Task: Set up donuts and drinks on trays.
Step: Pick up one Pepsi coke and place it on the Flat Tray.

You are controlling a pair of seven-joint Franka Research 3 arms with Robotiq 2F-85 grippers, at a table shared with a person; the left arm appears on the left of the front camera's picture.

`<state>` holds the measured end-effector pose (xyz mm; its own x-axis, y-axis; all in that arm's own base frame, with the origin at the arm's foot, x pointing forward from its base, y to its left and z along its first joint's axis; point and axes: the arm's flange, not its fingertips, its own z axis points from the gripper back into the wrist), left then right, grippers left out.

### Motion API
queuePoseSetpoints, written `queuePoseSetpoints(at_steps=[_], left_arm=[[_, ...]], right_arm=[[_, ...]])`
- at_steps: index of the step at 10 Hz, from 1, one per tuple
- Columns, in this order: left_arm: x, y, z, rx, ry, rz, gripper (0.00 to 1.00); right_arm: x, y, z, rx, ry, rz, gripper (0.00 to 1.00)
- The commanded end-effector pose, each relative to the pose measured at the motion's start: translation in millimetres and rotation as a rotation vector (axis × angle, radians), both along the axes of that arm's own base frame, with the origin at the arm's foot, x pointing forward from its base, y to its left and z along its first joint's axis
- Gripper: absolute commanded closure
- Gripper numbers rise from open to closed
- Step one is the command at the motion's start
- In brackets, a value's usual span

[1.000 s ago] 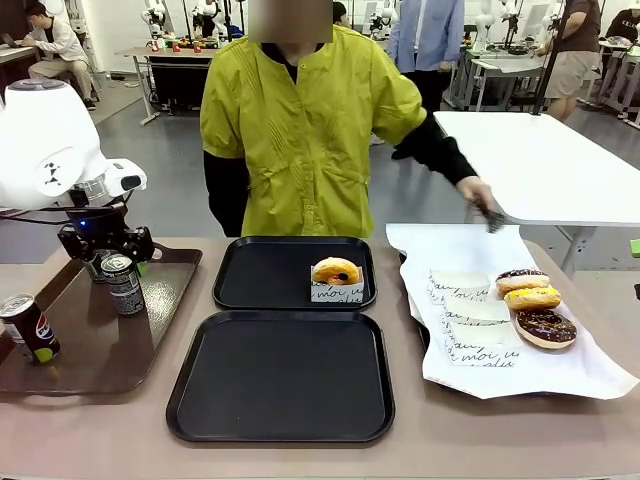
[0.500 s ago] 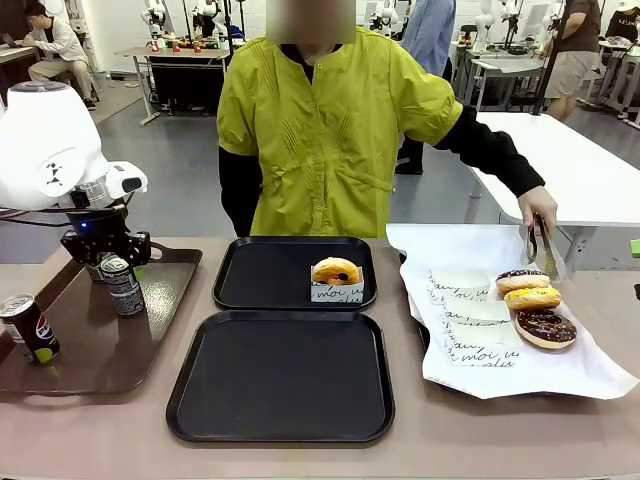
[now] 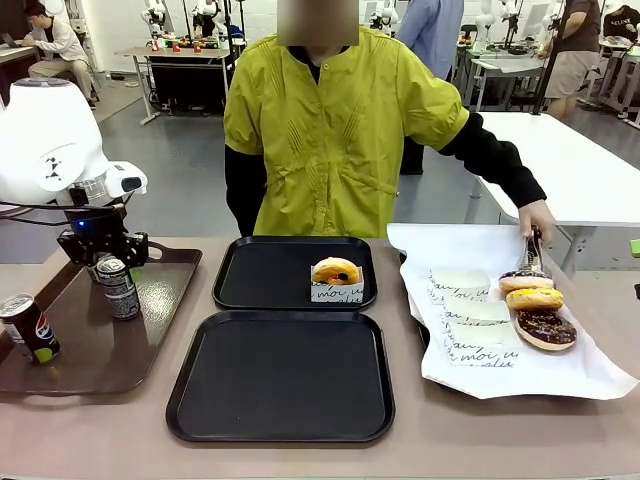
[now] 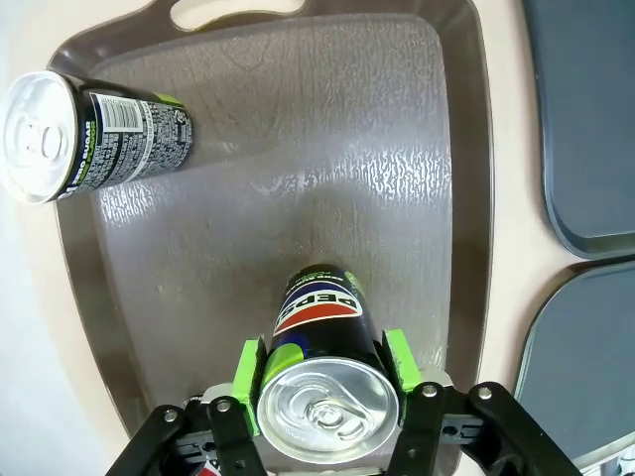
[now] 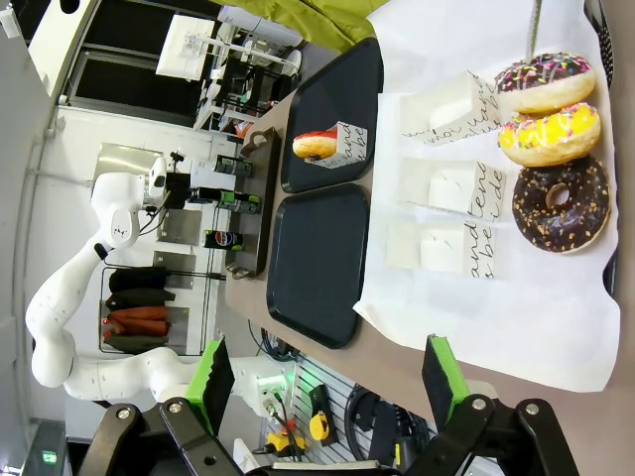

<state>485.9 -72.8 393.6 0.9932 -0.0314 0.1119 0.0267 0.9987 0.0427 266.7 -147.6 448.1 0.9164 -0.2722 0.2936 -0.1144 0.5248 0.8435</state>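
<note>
**Left wrist view: can (image 4: pixel 317 312) between the pads (image 4: pixel 400 357)**

Left end effector (image 4: pixel 324 372) hangs over an upright can, its green pads close at either side of the can's top (pressing or just clear, I cannot tell). The can stands on the brown tray (image 4: pixel 298 178). Right end effector (image 5: pixel 327 382) is spread wide. Farther along the bench (image 3: pixel 100 430), one sleeved donut (image 3: pixel 336 271) sits in the far black tray (image 3: pixel 260 275).
</note>
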Motion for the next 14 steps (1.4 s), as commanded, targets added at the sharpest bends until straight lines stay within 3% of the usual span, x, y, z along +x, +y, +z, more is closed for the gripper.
queuePoseSetpoints(at_steps=[1, 2, 5, 7, 9, 11, 14], left_arm=[[1, -1, 0, -0.014, -0.031, 0.002, 1.00], [0, 0, 0, 0.000, 0.000, 0.000, 0.41], [-30, -29, 73, 0.017, -0.139, -0.117, 0.41], [-37, -66, 116, 0.058, -0.182, -0.191, 0.41], [-45, -108, 133, 0.093, -0.185, -0.255, 0.41], [-56, -138, 131, 0.080, -0.185, -0.292, 0.41], [-49, -173, 126, 0.034, -0.166, -0.324, 0.41]], right_arm=[[3, 0, -1, 0.004, 0.000, -0.001, 0.00], [3, 0, -1, 0.004, 0.000, -0.001, 0.00], [3, 0, -1, 0.004, 0.000, -0.001, 0.00], [3, 0, -1, 0.004, 0.000, -0.001, 0.00], [3, 0, -1, 0.004, 0.000, -0.001, 0.00], [3, 0, -1, 0.004, 0.000, -0.001, 0.00], [3, 0, -1, 0.004, 0.000, -0.001, 0.00]])
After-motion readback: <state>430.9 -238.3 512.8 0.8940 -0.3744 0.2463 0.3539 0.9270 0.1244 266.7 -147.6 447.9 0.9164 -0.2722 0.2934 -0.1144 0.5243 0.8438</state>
